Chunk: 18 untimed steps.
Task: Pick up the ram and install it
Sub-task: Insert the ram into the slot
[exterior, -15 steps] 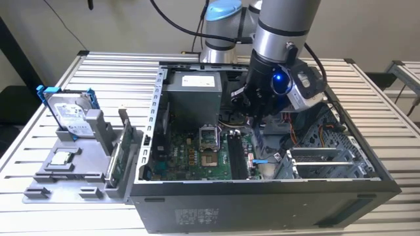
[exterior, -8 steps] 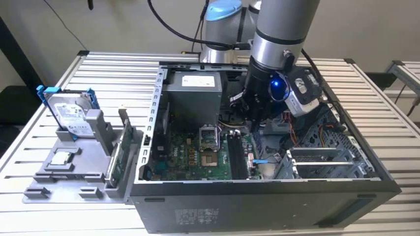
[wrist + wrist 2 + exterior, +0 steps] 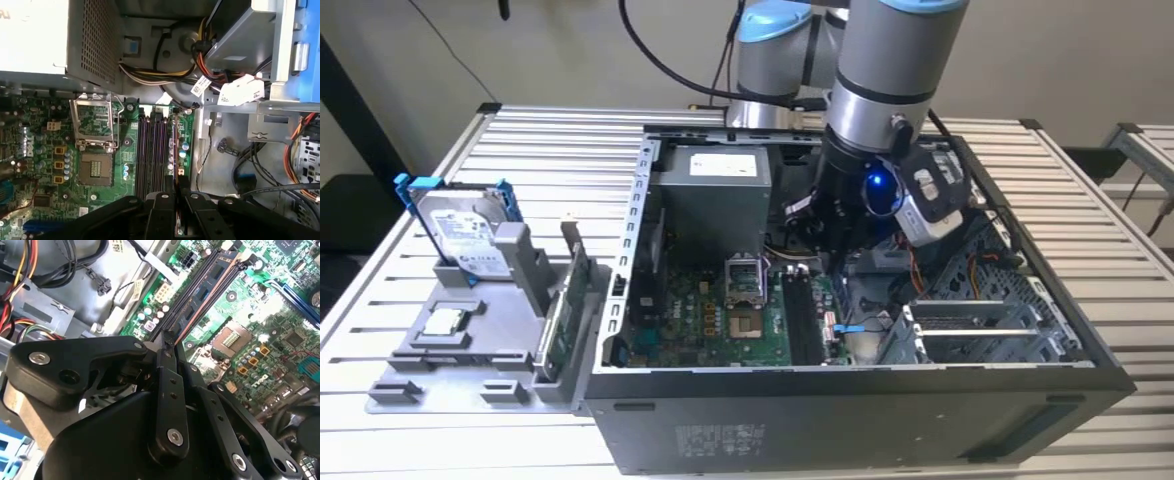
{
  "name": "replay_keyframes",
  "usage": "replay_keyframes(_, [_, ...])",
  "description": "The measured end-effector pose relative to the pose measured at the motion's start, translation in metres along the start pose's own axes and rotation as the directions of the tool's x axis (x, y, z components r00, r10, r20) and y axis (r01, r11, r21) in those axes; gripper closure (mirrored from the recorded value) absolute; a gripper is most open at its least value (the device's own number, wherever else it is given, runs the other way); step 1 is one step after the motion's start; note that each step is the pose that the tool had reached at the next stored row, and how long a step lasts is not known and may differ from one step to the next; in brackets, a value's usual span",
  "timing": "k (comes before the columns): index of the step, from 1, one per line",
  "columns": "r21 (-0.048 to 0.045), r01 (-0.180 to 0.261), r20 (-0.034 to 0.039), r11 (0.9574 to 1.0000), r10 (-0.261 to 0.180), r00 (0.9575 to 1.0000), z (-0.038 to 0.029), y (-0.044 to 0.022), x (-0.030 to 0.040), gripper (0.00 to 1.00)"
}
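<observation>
While the tool [image 3: 169,338] pinches it near its middle, the ram [image 3: 201,292] hangs above the motherboard [image 3: 280,305].

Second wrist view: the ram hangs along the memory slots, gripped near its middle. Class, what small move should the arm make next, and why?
Probably a small move sideways to bring the ram over its slot, before lowering it. The gripper is shut on the ram near its middle, and the stick runs in line with the empty slots beside it. It is not yet seated.
</observation>
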<state>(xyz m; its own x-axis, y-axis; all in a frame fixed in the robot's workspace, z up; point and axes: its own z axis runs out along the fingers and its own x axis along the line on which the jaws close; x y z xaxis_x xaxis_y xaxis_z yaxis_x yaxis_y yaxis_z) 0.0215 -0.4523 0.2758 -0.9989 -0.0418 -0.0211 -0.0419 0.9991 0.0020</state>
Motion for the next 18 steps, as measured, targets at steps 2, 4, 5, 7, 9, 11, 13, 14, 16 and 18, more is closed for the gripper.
replay_keyframes(2, [0.0001, 0.0, 0.0, 1.0, 0.0, 1.0, 0.0029, 0.0, 0.0001, 0.85])
replay_keyframes(4, [0.0006, 0.0, -0.0001, 1.0, 0.0, 1.0, 0.0048, 0.0, 0.0002, 0.85])
replay_keyframes(5, [0.0017, 0.0, -0.0002, 1.0, 0.0, 1.0, 0.0049, 0.0, 0.0002, 0.85])
replay_keyframes(7, [0.0024, 0.0, -0.0002, 1.0, 0.0, 1.0, 0.0049, -0.0001, 0.0002, 0.85])
replay_keyframes(9, [0.0026, 0.0, -0.0001, 1.0, 0.0, 1.0, 0.005, -0.0001, 0.0002, 0.85])
replay_keyframes(11, [0.0023, 0.0, 0.0, 1.0, 0.0, 1.0, 0.0056, -0.0001, 0.0005, 0.85])
replay_keyframes(13, [0.0028, 0.0, 0.0007, 1.0, 0.0, 1.0, 0.0062, -0.0001, 0.0022, 0.85])
replay_keyframes(14, [0.0028, 0.0, 0.0009, 1.0, 0.0, 1.0, 0.0062, -0.0001, 0.0028, 0.85])
replay_keyframes(16, [0.0027, 0.0, 0.0009, 1.0, 0.0, 1.0, 0.0065, -0.0001, 0.003, 0.85])
replay_keyframes(18, [0.0026, 0.0, 0.001, 1.0, 0.0, 1.0, 0.0091, -0.0001, 0.003, 0.85])
